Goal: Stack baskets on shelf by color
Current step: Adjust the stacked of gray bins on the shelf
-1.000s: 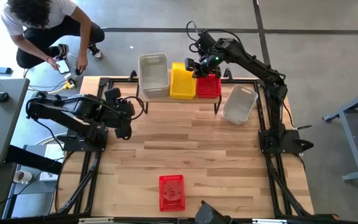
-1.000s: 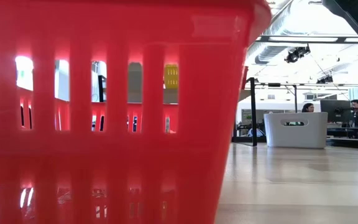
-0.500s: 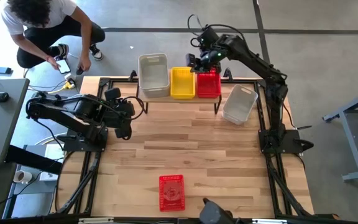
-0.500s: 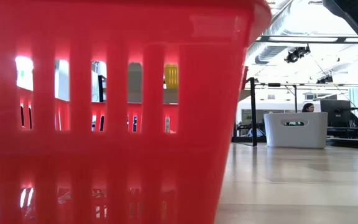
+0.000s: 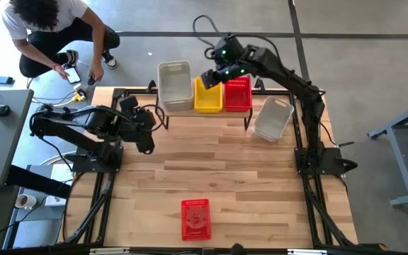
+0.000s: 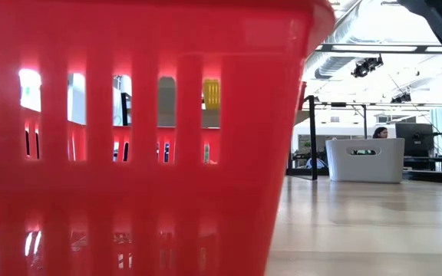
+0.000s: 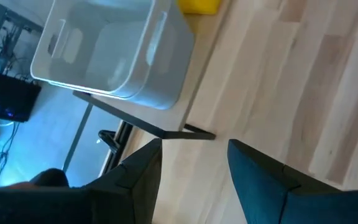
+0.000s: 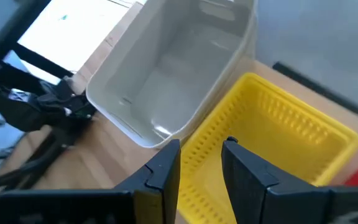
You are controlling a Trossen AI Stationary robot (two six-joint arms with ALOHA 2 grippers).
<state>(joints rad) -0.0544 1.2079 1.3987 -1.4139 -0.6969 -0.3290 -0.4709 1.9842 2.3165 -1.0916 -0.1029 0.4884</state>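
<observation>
On the shelf [image 5: 250,113] along the table's far edge stand a grey basket [image 5: 174,85], a yellow basket [image 5: 207,98] and a red basket [image 5: 238,94] side by side. Another grey basket [image 5: 273,117] rests on the table right of the shelf. A red basket [image 5: 195,218] sits at the near edge and fills the low view [image 6: 129,138]. My right gripper [image 5: 212,76] hovers open over the yellow basket [image 8: 272,143], beside the grey basket [image 8: 173,68]. My left gripper [image 5: 147,136] is open and empty above the table, left of the shelf, facing the grey basket [image 7: 110,56].
A person crouches on the floor beyond the table's far left corner [image 5: 48,35]. A thin black shelf leg [image 7: 185,127] stands just ahead of my left gripper. Bare wooden tabletop [image 5: 218,163] stretches between the shelf and the near red basket.
My right gripper has moved toward the table's left, from above the seam between the red and yellow baskets to above the yellow basket's far left part. The baskets on the shelf have stayed in place.
</observation>
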